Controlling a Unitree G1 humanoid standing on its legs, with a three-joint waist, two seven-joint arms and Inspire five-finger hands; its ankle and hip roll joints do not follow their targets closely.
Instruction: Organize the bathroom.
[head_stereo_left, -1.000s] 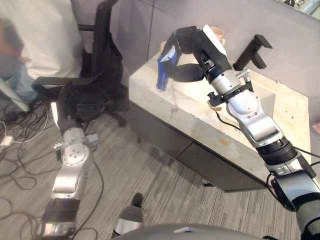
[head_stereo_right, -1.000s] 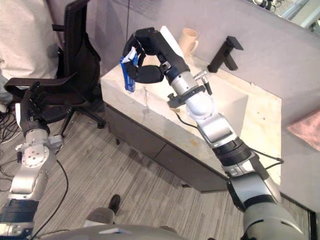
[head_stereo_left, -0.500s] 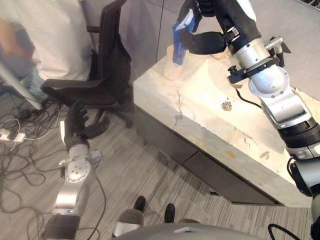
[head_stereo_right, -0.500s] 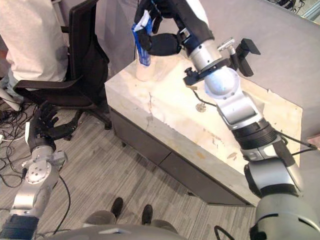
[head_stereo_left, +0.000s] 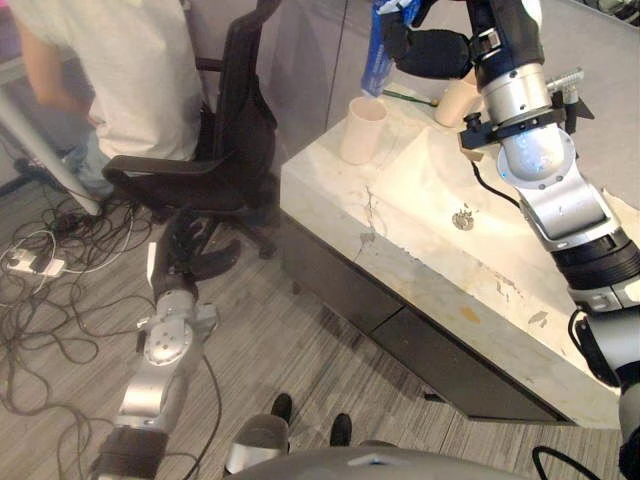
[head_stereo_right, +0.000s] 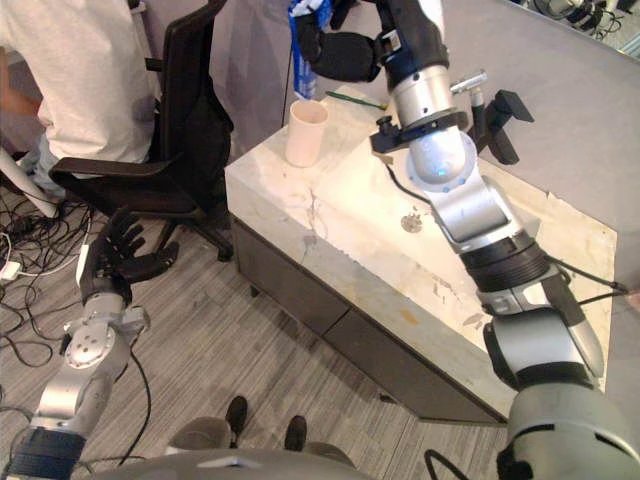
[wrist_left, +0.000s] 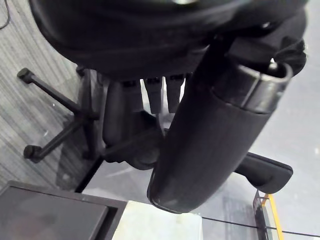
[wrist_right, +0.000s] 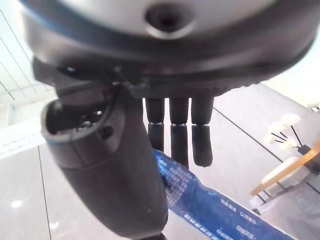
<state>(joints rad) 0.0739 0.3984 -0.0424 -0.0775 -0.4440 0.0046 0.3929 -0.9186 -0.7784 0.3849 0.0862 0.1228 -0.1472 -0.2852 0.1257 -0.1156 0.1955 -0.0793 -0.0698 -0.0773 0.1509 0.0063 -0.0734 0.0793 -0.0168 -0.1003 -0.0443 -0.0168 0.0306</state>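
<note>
My right hand (head_stereo_left: 432, 48) is raised over the far left corner of the pale stone counter (head_stereo_left: 400, 250), shut on a blue tube (head_stereo_left: 378, 55) that hangs downward. The tube's lower end is just above and behind a beige cup (head_stereo_left: 362, 130) standing on that corner. In the right wrist view the fingers (wrist_right: 180, 132) and thumb pinch the blue tube (wrist_right: 205, 205). My left hand (head_stereo_right: 118, 252) hangs low by the floor near the black office chair (head_stereo_left: 225, 150), its fingers spread and holding nothing.
A second beige cup (head_stereo_left: 456, 100) and a thin green stick (head_stereo_left: 408, 97) lie behind the first cup. The sink basin with its drain (head_stereo_left: 463, 217) and a black tap (head_stereo_right: 503, 118) sit mid-counter. A person (head_stereo_left: 120, 70) sits by the chair; cables (head_stereo_left: 40, 300) cover the floor.
The camera has shifted. My right hand has carried the blue tube from the counter's left edge up to above the beige cup. The left hand stays low by the chair.
</note>
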